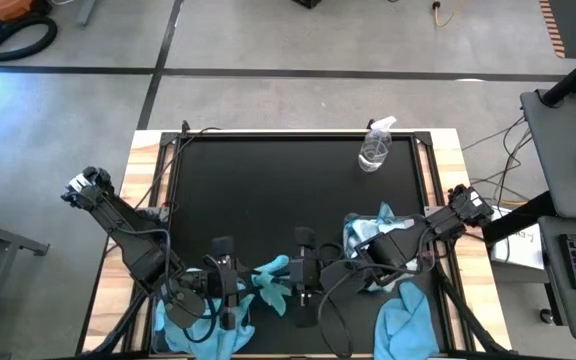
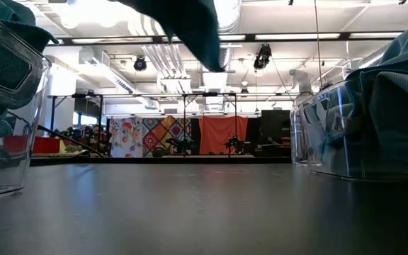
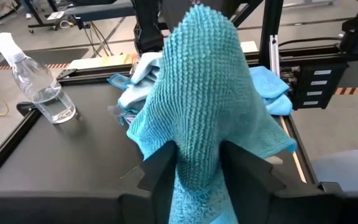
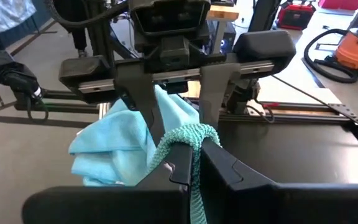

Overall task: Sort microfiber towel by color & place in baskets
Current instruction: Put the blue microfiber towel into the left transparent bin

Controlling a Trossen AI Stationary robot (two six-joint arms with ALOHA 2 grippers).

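A bright turquoise towel (image 1: 268,272) hangs between my two grippers over the table's near middle. It shows as a dark shape at the top of the low view (image 2: 186,28), clear of the table. My left gripper (image 1: 243,285) and my right gripper (image 1: 286,285) face each other, and only the right is shut on it; the left is still closing. A clear basket (image 2: 6,92) at the near left holds turquoise towels (image 1: 203,335). Paler towels (image 1: 373,235) lie piled at the right. Another clear basket (image 2: 374,120) with a pale towel stands on the right. My left gripper is closing on a bunched part of the turquoise towel (image 3: 197,180) between its two fingers, coming level from the table's left. The cloth fills the gap and stands up beyond the fingertips. My right gripper pinches a thin bunched fold of the same towel (image 4: 191,149) between its two fingers, level from the table's right. The fold loops over just past the fingertips, facing the left gripper's fingers (image 4: 146,112).
A small clear spray bottle (image 1: 375,148) stands at the far right of the black mat. A pale blue towel (image 1: 408,320) lies at the near right. The mat's far and middle parts (image 1: 268,190) are bare. Cables run along the table's edges.
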